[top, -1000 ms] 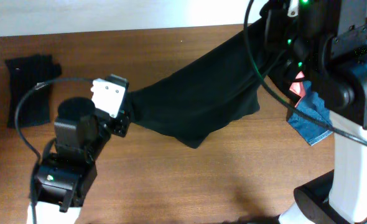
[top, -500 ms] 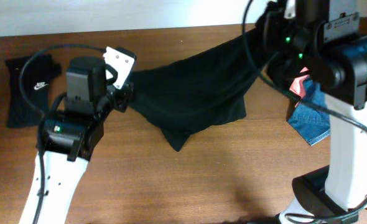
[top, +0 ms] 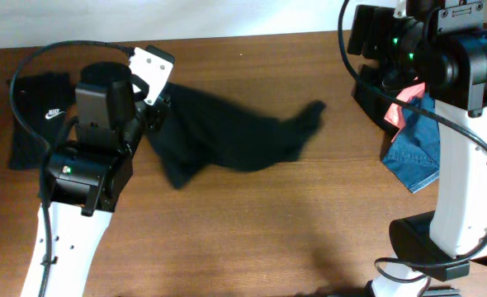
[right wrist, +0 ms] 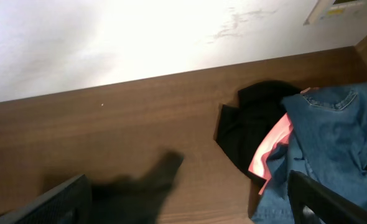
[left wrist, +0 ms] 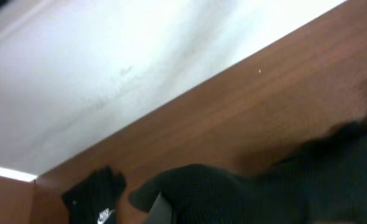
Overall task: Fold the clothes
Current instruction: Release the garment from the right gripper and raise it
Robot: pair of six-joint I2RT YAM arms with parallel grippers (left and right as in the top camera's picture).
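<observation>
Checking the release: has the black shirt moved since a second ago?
Yes. The black shirt hung stretched toward the jeans; its right end has dropped leftward, and it hangs from the left gripper, clear of them.

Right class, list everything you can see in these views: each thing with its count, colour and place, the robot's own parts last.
black shirt: one, black, hanging from the left gripper, left of centre
swoosh-marked piece: one, black with a white swoosh, far left of the table
denim piece: one, blue, right edge of the table
coral-pink piece: one, coral-pink, peeking out beside the denim
dark garment: one, black, against the pink and denim
table: one, brown wood
wall: one, white, behind the table
left gripper: one, black, shut on the black shirt's edge
right gripper: one, black, open and empty, near the right-hand pile
</observation>
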